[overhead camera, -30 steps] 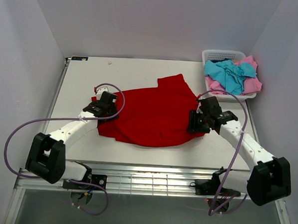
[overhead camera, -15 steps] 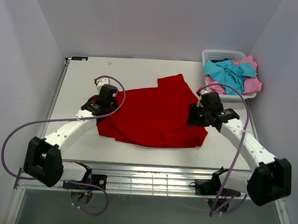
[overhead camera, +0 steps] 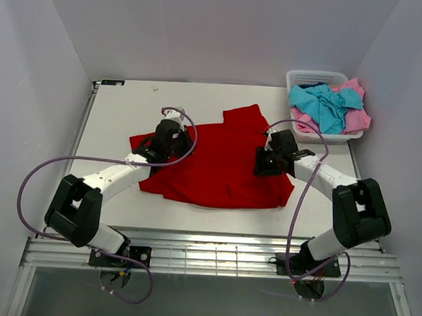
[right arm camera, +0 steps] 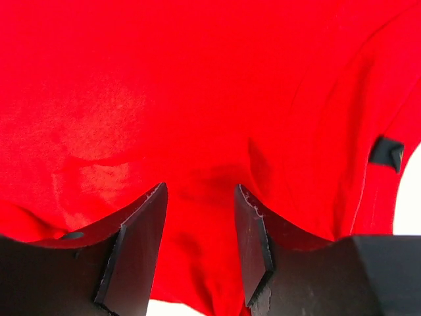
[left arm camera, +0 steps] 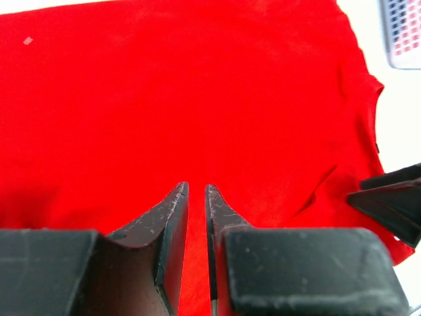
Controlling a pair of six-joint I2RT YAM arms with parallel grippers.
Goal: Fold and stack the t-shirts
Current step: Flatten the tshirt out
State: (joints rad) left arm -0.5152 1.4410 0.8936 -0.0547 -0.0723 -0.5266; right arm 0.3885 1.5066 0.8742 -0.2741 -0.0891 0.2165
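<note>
Progress: early, nothing folded or stacked | red t-shirt [overhead camera: 218, 165] spread mid-counter [overhead camera: 129, 104]; turquoise t-shirt [overhead camera: 323, 104] and pink t-shirt [overhead camera: 358, 120] heaped in basket [overhead camera: 300, 77] | left claw [left arm camera: 196, 188] narrow, grip on cloth cannot be told; right claw [right arm camera: 198, 188] parted over red cloth

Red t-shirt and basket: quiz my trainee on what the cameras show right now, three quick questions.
1. True or false: the red t-shirt lies inside the white basket.
2. What lies in the basket? A. a turquoise t-shirt and a pink t-shirt. B. green towels. C. nothing.
3. Which gripper is over the side of the red t-shirt nearer the basket?
Key: 1. False, it is spread on the table. 2. A. 3. The right gripper.
</note>
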